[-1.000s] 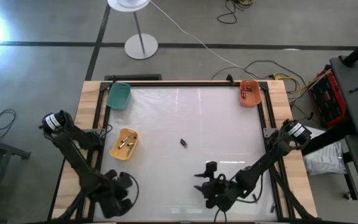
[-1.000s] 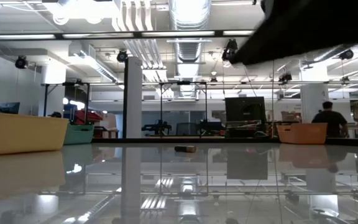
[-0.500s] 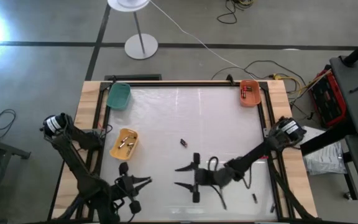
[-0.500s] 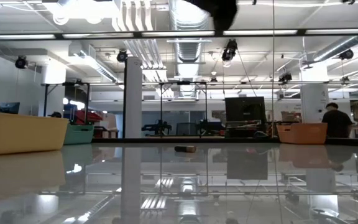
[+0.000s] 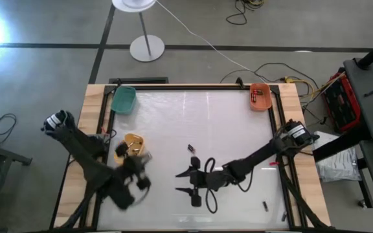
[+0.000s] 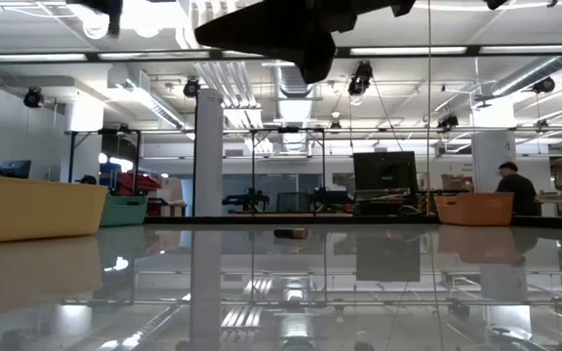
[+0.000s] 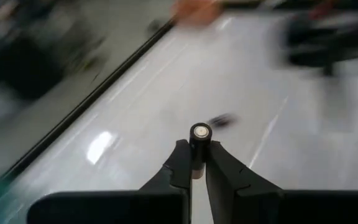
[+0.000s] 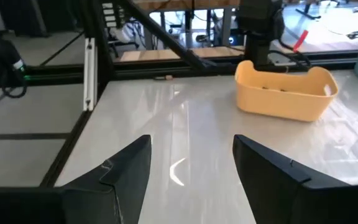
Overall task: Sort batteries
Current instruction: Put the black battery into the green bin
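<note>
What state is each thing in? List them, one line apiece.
Left end effector: shut on a battery, near the yellow bin.
Held battery: upright between the fingers.
Right end effector: open, empty, over mid-table.
Loose battery: lying on the table, untouched.
Yellow bin: upright, holding batteries.
Orange bin: upright, holding batteries.
Green bin: upright, contents unclear.

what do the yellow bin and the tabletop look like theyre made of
The yellow bin looks like moulded plastic: even opaque colour, smooth matte walls, rounded rim and corners. The tabletop seems a glossy white sheet, perhaps acrylic or laminate: in the low view it mirrors the ceiling lights and the room. Its border looks like pale unfinished wood, likely plywood, though grain is hard to make out.
</note>
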Action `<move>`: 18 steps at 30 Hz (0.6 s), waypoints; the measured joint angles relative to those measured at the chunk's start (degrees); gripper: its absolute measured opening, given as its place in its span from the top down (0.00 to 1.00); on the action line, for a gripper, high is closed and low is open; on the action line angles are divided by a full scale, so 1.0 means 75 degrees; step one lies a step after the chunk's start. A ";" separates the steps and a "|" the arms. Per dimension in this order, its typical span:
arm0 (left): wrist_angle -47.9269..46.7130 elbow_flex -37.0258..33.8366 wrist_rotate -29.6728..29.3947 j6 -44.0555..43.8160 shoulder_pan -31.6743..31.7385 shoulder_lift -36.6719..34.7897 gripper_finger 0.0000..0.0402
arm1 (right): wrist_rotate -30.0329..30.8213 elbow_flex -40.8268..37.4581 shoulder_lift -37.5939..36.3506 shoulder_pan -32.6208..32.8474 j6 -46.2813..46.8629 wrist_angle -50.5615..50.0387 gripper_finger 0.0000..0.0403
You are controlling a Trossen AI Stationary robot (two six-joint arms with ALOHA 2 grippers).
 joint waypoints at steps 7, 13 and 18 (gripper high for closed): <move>-0.2131 -0.0438 0.2662 -0.0374 0.3008 -0.1134 0.99 | -0.0001 -0.0007 0.0000 0.0212 0.0250 -0.0141 0.46; -0.0801 -0.0807 0.4477 0.2812 0.7450 -0.2011 0.99 | -0.0006 -0.0008 -0.0171 0.0349 0.0328 -0.1439 0.46; 0.0851 -0.0875 0.5917 0.5644 1.1188 -0.2021 0.99 | 0.0076 -0.0016 -0.0921 0.0498 0.1322 -0.4251 0.46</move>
